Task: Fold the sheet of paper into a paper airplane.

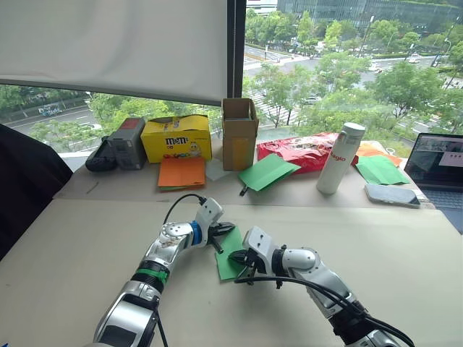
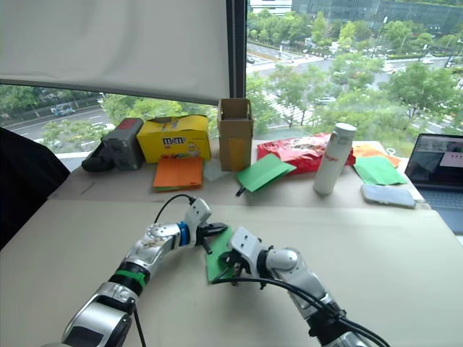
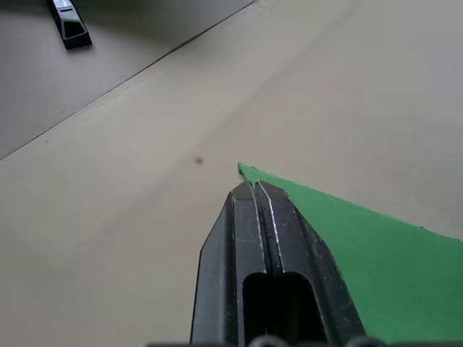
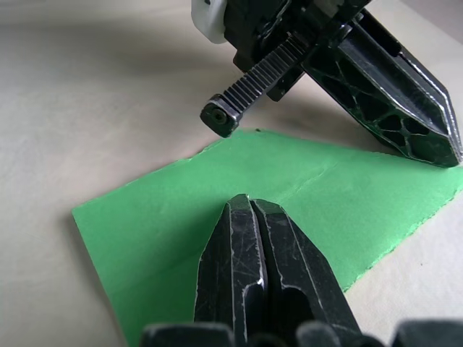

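Head view: your sheet of paper (image 1: 230, 254) lies flat mid-bench, long axis running toward the far edge, between both arms. Left wrist: left gripper (image 3: 252, 186) pressed together at its far corner. Right wrist: right gripper (image 4: 248, 204) closed, resting mid-sheet.

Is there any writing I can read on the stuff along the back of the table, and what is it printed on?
"m&m's" on the yellow box.
Red lettering runs down the white bottle, too blurred to read for certain.
The red snack bag has print too small to read.
The laptop screen shows content too small to read.
The cardboard box and the grey box show no readable text.
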Controlling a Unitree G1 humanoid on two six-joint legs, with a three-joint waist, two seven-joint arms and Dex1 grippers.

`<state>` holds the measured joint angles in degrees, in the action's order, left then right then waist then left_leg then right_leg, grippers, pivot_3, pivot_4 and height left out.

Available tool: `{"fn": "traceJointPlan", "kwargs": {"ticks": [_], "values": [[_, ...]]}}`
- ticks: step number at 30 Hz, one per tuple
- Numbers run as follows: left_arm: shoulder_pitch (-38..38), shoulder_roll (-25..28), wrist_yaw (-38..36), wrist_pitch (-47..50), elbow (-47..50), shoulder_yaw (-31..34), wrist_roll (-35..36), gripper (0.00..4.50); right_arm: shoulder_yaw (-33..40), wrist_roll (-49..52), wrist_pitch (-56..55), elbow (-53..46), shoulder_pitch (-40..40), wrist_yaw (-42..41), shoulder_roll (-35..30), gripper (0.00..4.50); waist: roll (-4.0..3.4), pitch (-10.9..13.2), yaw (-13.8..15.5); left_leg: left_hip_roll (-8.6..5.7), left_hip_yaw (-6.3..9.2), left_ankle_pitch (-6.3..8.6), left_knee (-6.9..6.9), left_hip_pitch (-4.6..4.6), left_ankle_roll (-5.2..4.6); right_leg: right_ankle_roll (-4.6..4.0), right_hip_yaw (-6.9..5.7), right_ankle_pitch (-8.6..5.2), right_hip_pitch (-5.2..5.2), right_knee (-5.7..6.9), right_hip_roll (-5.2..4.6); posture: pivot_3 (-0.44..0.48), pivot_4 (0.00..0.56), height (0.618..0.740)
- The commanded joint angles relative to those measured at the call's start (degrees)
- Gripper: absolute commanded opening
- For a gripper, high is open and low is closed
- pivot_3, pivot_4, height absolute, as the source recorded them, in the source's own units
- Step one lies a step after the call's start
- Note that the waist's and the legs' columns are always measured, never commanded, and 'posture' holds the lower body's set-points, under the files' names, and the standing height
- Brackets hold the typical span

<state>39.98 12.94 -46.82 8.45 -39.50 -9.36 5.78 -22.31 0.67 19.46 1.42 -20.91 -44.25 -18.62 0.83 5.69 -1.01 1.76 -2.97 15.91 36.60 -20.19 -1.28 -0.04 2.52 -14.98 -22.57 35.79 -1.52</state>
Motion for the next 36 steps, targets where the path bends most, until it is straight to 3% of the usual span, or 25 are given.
{"fn": "traceJointPlan", "kwargs": {"ticks": [1, 8, 12, 26, 32, 36], "values": [[2.46, -0.89, 0.67, -2.48, -1.40, 1.14, -0.16, 0.05, -0.75, -1.02, 1.91, -0.18, 1.02, 0.93, 0.22, 0.00, 0.00, 0.00, -0.07, 0.00, 0.00, 0.00, 0.00, -0.01, 0.00, 0.00, 0.00, 0.00, 0.00, 0.00, 0.01, 0.000, 0.150, 0.740], [2.67, -1.55, 2.10, -5.93, -6.50, -2.15, -5.36, 0.05, -0.62, -0.92, 2.23, -0.61, 1.46, 1.69, 0.16, 0.00, 0.01, -0.01, 0.03, -0.02, 0.00, 0.00, 0.00, 0.00, 0.00, 0.00, 0.00, 0.00, 0.01, 0.01, 0.02, 0.000, 0.150, 0.740], [0.31, -1.30, 1.28, -5.27, -4.34, -1.97, -5.17, 0.05, -0.59, -0.87, 2.26, -0.97, 2.07, 1.97, 0.02, 0.00, -0.01, -0.02, 0.09, -0.01, 0.00, 0.00, 0.00, 0.00, 0.00, 0.00, 0.00, 0.00, 0.17, -0.01, 0.01, 0.000, 0.150, 0.740], [-21.53, 8.00, -5.29, -2.24, 26.22, 2.75, 3.98, 0.05, -1.87, -1.10, 1.02, 0.41, 1.47, 0.98, 0.29, 0.00, -0.07, -0.06, -0.11, 0.16, 0.03, 0.01, -0.05, 0.23, 0.00, -0.04, 0.08, 0.00, 0.18, 0.05, -0.51, 0.000, 0.150, 0.740], [-26.13, 10.46, -4.65, -1.57, 29.77, 0.95, 1.99, 0.05, -2.50, -1.31, 0.17, 1.81, 0.31, 0.22, 0.61, 0.00, -0.07, -0.06, -0.09, 0.11, 0.03, 0.01, -0.06, 0.27, 0.00, -0.07, 0.02, -0.03, 0.20, 0.05, -0.72, 0.000, 0.150, 0.740], [-26.21, 10.88, -5.20, -0.96, 31.07, 3.33, 4.84, 0.05, -1.85, -0.82, -0.87, 1.64, -0.03, 0.07, 0.39, 0.00, -0.07, -0.06, -0.23, 0.11, 0.02, 0.01, -0.07, 0.29, 0.00, -0.09, 0.01, -0.04, 0.21, 0.05, -0.73, 0.000, 0.150, 0.740]]}}
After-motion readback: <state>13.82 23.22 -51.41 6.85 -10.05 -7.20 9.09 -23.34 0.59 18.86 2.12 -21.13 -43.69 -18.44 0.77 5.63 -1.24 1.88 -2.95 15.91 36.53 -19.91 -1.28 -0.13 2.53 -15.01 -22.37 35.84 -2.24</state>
